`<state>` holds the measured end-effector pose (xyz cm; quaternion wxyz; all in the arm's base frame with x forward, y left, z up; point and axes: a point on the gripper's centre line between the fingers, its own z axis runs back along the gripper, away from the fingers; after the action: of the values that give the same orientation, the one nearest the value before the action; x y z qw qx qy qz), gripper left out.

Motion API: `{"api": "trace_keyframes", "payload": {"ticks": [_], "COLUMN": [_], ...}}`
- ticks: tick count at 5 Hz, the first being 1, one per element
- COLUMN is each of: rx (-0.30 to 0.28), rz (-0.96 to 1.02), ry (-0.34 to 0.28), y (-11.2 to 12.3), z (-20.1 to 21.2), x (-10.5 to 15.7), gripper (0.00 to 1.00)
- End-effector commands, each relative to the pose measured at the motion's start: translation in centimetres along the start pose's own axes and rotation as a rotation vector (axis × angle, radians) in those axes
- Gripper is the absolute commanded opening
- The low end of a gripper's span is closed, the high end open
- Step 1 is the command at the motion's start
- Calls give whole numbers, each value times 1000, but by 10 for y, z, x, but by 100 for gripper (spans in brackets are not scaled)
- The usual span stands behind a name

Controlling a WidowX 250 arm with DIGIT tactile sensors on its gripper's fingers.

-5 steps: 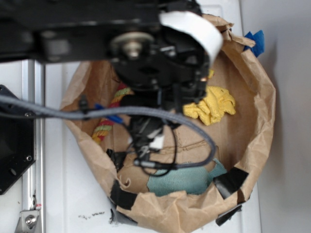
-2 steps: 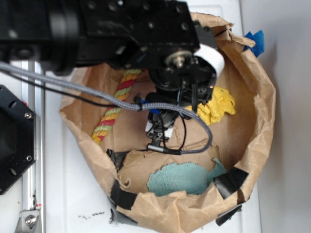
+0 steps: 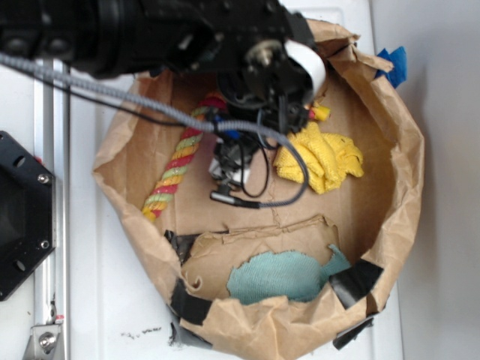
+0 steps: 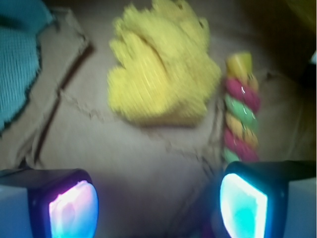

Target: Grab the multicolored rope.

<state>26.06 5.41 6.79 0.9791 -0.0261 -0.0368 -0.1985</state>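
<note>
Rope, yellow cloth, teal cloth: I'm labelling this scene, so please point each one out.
rope (image 3: pixel 174 169), exterior view, middle of its visible length.
yellow cloth (image 4: pixel 161 67), wrist view, centre of the bunched fabric.
teal cloth (image 3: pixel 277 276), exterior view, middle of the patch.

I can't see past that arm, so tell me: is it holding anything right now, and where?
Nothing is held. The wrist view shows the tool open over bare paper, with the multicolored rope just ahead of one finger.

Multicolored rope (image 3: pixel 174 166) middle hidden behind the arm (image 3: pixel 150 34); wrist view blurred, teal cloth (image 4: pixel 17 64) edge-cropped.
</note>
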Motion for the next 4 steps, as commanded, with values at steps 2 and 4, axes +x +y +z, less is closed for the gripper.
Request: {"api": "trace_keyframes", "payload": {"ticks": [2, 4], "rx": [57, 2], "rz": [29, -31], "ry": [-38, -8], "y": [48, 40], "z": [33, -12], "x": [-4, 12], "gripper": [100, 100]}}
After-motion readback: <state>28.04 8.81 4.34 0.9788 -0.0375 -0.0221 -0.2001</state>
